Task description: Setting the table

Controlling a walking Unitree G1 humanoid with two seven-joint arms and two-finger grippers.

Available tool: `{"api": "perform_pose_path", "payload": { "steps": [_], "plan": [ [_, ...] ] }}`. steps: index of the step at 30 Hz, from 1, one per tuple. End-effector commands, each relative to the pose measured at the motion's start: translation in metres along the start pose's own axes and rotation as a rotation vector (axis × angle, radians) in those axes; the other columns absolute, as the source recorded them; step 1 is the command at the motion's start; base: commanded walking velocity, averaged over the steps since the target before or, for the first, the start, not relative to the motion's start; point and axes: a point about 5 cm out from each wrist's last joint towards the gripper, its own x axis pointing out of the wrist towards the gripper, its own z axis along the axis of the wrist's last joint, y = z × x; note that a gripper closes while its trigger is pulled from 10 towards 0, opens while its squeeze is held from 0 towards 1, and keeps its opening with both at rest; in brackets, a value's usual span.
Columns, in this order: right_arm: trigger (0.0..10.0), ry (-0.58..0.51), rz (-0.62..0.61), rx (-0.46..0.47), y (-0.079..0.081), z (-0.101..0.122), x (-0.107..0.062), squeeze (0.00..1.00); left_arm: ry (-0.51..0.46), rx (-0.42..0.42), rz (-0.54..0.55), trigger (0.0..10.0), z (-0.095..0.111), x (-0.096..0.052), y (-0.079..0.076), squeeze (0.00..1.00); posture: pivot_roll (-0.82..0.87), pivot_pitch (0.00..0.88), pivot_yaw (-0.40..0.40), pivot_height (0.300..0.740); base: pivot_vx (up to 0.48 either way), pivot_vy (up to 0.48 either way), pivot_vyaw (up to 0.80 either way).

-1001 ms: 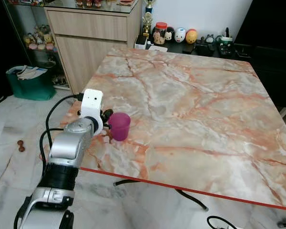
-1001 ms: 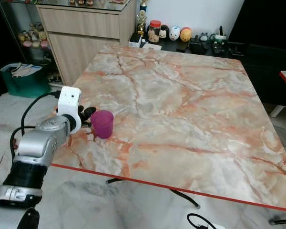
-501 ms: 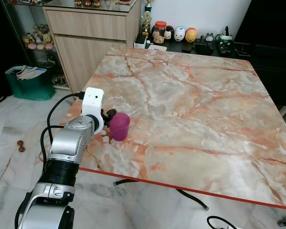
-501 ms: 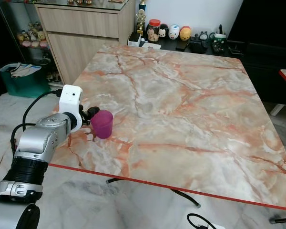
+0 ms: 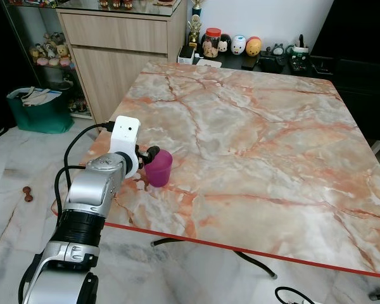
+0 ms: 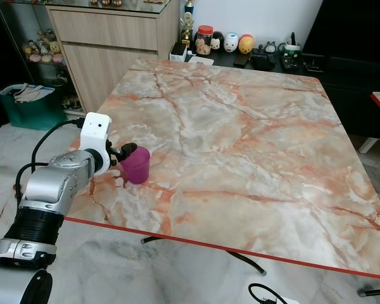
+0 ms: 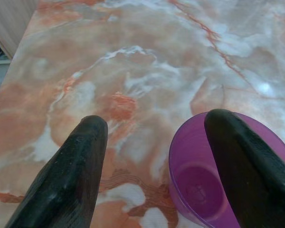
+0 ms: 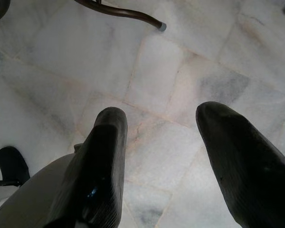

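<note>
The purple cup (image 5: 159,168) is standing upright near the front left corner of the marble tabletop (image 5: 259,139). The left hand (image 7: 152,156) is hovering beside it, fingers spread apart, one over the rim. The right hand (image 8: 161,156) is hanging spread above the floor (image 8: 152,71).

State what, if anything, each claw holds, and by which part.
Nothing is held. The left claw is open, one finger over the purple cup, which stands on the table. The right claw hangs open above the floor.
</note>
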Motion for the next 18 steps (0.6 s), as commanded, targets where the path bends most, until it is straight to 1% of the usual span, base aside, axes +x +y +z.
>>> {"api": "perform_pose_path", "payload": {
  "steps": [1,8,18],
  "plan": [
    [10.0,0.011,-0.005,-0.004,-0.003,-0.003,-0.001,0.0,0.014,0.02,-0.006,10.0,0.002,0.001,0.0,0.0,0.14,0.0,-0.06,0.74,0.0,0.0,0.0],
    [10.0,0.012,0.0,-0.008,-0.003,-0.002,-0.001,0.0,0.036,0.049,-0.009,10.0,-0.002,-0.001,0.002,0.0,0.14,0.0,-0.061,0.74,0.0,0.0,0.0],
    [10.0,0.011,0.002,-0.009,-0.002,-0.002,0.0,0.0,0.064,0.068,-0.019,10.0,-0.008,0.003,0.0,0.0,0.13,0.0,-0.053,0.74,0.0,0.0,0.0]
  ]
}}
